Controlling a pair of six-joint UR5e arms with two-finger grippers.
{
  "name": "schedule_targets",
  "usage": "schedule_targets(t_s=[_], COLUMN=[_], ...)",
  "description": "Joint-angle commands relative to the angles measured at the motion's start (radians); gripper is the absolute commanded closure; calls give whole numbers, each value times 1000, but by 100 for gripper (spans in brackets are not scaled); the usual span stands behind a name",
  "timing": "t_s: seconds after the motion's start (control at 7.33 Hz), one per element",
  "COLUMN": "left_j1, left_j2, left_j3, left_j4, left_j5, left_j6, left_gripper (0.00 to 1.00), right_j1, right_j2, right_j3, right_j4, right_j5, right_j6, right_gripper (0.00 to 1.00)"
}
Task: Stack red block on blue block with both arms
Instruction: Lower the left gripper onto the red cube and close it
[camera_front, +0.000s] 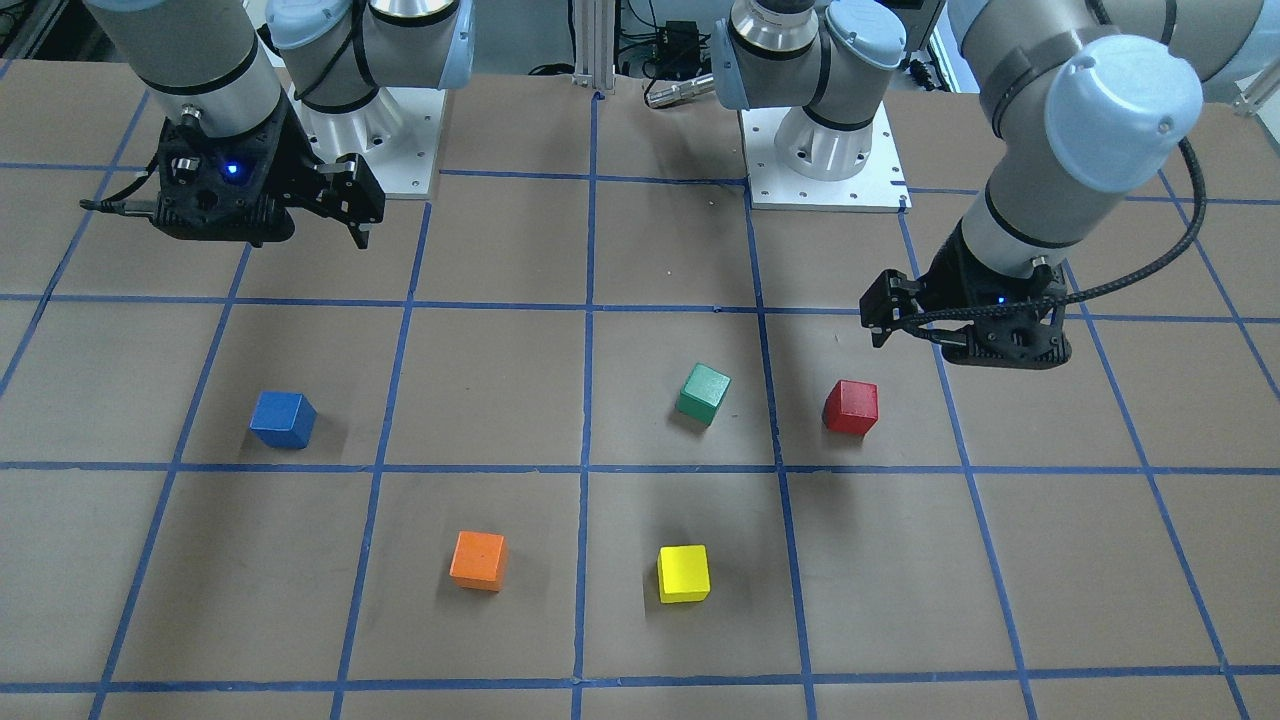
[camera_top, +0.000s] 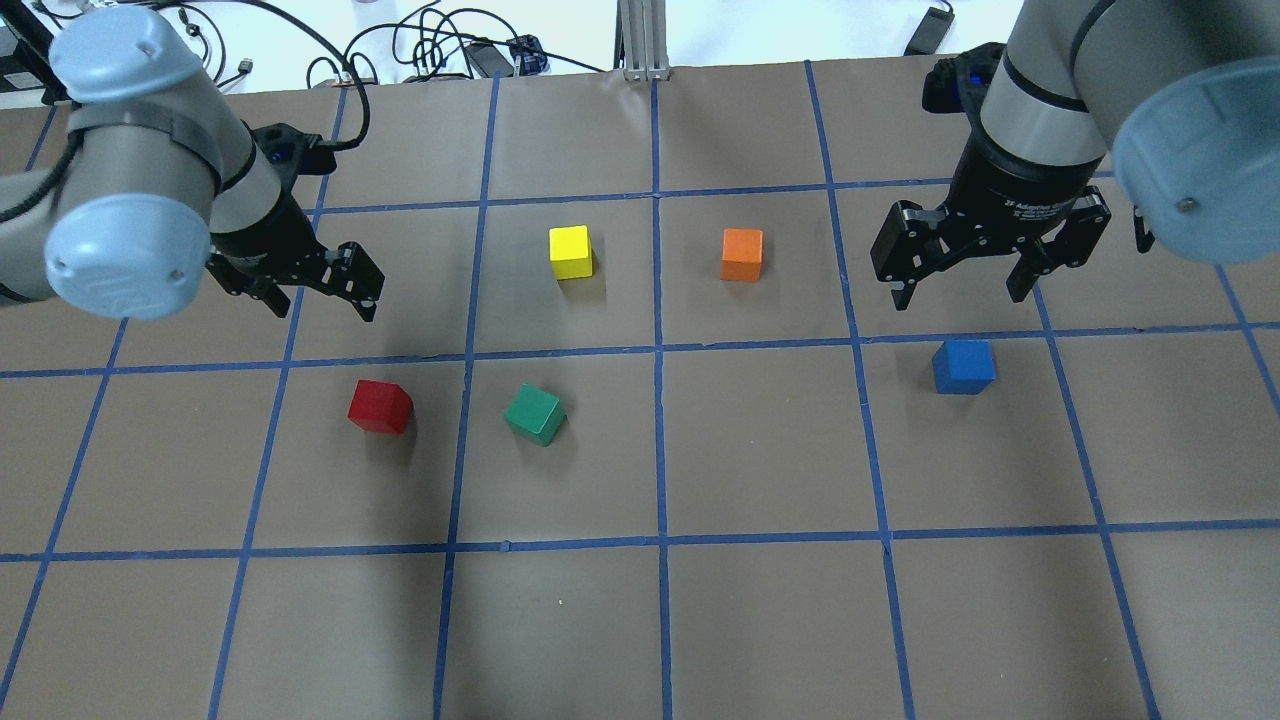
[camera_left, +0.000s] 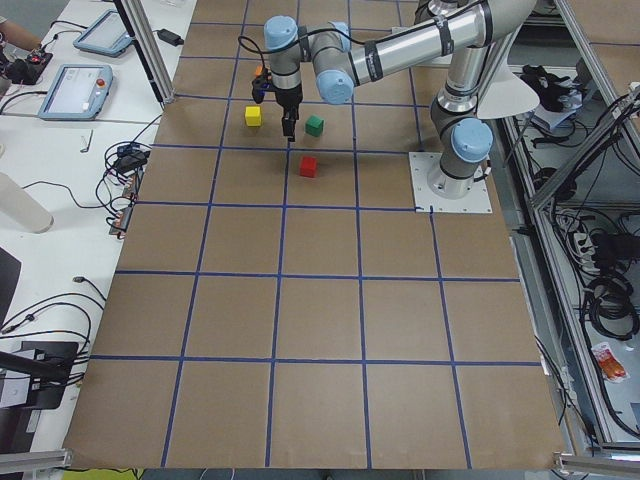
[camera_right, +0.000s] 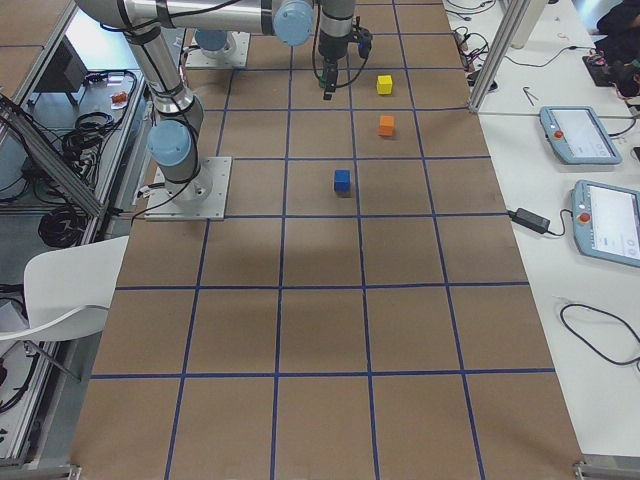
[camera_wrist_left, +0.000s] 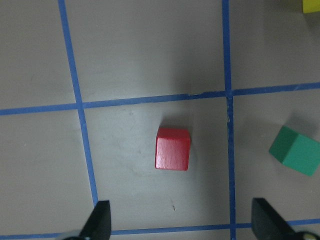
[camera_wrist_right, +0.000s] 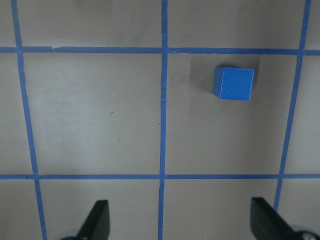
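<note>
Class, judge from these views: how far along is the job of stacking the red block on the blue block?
Done: nothing yet; the red block and blue block sit far apart, untouched. In hand: the left claw hangs open near the red block, the right claw open near the blue one, both empty. Left: grasp the red block, carry it over, stack it.

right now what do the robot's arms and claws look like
Left arm and right arm: grey-silver tubes, pale blue joint caps; a black braided cable runs along the left. Left claw and right claw: black, two-fingered, each with a blue light.
</note>
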Motion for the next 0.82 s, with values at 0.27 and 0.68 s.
schedule_targets(t_s=[0.27, 0.68], left_j1=[47, 50], left_j2=[-59, -101], left_j3=[-201, -300], left_j4=[223, 392], left_j5=[-23, -26], left_j6=[203, 229], left_gripper=[0, 0], right_j1=[-3, -3], right_j2=[0, 0], right_j3=[-1, -1], right_j4=[-1, -1], right_j5=[2, 3], right_j6=[0, 0], right_gripper=[0, 0])
